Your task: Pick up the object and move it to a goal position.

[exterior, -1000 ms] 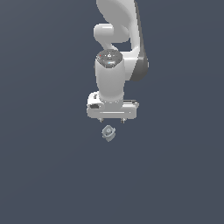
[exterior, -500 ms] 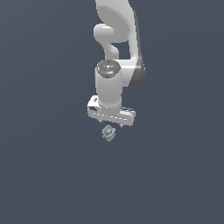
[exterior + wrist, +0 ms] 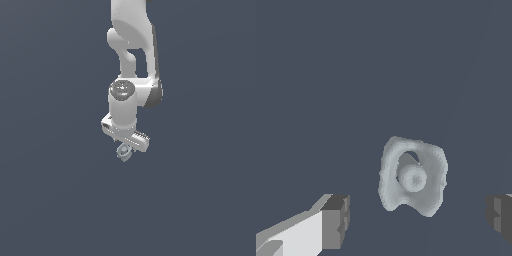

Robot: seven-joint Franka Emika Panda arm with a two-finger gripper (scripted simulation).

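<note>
Two dark-tipped fingers (image 3: pixel 336 220) sit spread wide apart in the wrist view, released, nothing between their pads. Between them but not touching either sits the tiny pale grey-blue roundish object (image 3: pixel 413 176), ring-like face up, lying on the flat dark slate floor (image 3: pixel 55 200). From the exterior view, the white gripper (image 3: pixel 131 146) hangs just above it, with the white Panda arm (image 3: pixel 131 45) rising overhead.

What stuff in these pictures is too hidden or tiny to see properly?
- Exterior view: the white gripper's fingertips, hidden behind its own body.
- Exterior view: the small pale grey-blue roundish object, too tiny for detail and partly covered by the gripper.
- Wrist view: the right finger's outer part, cut off by the picture's edge.
- The goal position: no marker in either view.
</note>
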